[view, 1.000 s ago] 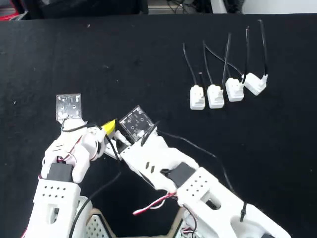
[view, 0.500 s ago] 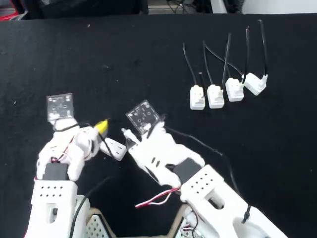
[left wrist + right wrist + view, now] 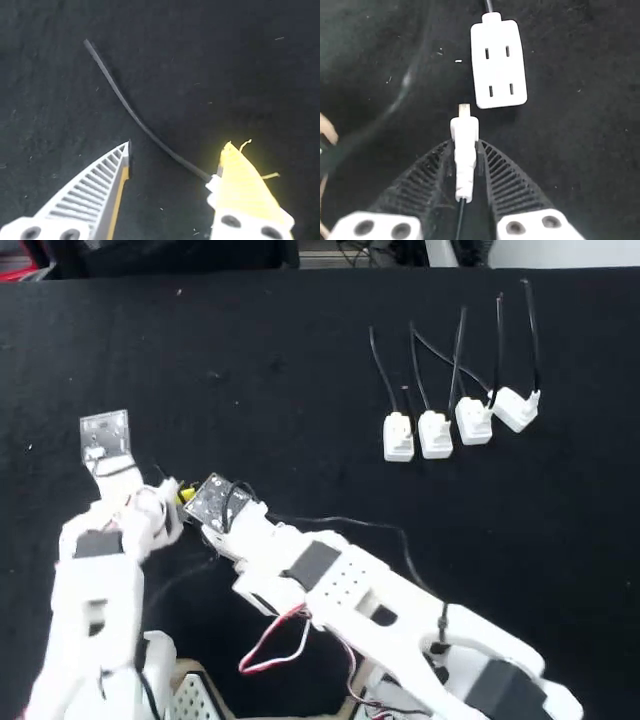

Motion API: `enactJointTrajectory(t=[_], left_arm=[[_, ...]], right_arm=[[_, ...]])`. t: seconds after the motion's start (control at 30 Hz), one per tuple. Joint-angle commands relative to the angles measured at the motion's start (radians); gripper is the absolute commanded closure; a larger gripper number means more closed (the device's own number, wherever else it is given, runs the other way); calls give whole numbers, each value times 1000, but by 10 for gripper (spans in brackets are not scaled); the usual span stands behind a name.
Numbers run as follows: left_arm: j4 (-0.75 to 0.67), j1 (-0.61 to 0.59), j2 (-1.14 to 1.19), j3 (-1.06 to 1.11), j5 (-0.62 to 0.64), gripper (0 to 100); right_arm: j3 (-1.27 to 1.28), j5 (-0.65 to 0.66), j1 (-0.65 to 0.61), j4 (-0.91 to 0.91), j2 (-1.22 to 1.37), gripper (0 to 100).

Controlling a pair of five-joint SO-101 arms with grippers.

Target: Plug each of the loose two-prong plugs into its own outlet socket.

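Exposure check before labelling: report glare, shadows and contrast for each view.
High view: even light, row of white connectors bright on the black cloth, tag plate pale with glare. Left wrist view: black cable barely stands out from the cloth. Right wrist view: outlet block evenly lit, slots dark.

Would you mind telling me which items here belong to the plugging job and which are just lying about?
Job: plug in the right gripper; outlet socket facing it; four white corded blocks, probably.
Lying about: red-and-white wire loop at the near edge; red object in the room behind.
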Motion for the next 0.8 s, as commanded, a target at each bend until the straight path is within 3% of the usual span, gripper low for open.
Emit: enactJointTrajectory(t=[0.0,0.23,0.53,0.77], left_arm=[[-6,-24,293,-176,-8,712],[8,67,606,-305,-49,712],[175,127,611,-367,-78,712],[192,59,394,-314,-72,712]], right_arm=[[-68,-18,21,-46,16,988],[-74,12,176,-114,24,987],[-85,20,244,-164,24,988],[-280,18,209,172,24,987]])
